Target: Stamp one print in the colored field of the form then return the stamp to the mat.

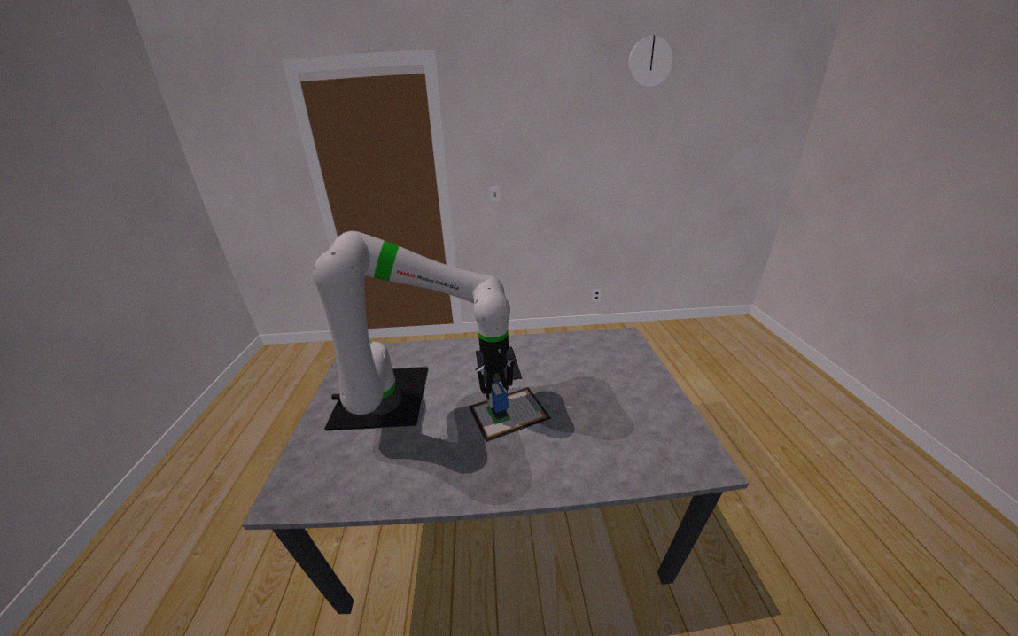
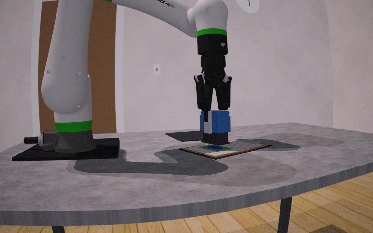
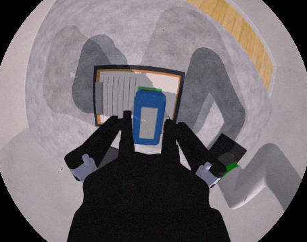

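My gripper (image 2: 214, 114) is shut on the blue stamp (image 2: 215, 123) and holds it a little above the form (image 2: 225, 147). The stamp's dark base (image 2: 215, 138) hangs let out below the blue body. Under it, in the green field (image 2: 215, 148) of the form, lies a dark blue mark (image 2: 214, 147). In the wrist view the stamp (image 3: 148, 115) sits between my fingers over the form (image 3: 137, 93), and only a sliver of the field (image 3: 147, 88) shows past it. The black mat (image 2: 184, 135) lies behind the form, toward the back wall. In the top view the stamp (image 1: 501, 399) is over the form's left part.
The arm's base stands on a black plate (image 2: 68, 150) at the left of the table. Grey lined text blocks (image 2: 247, 143) fill the right part of the form. The table's front edge (image 2: 181, 202) curves near the camera.
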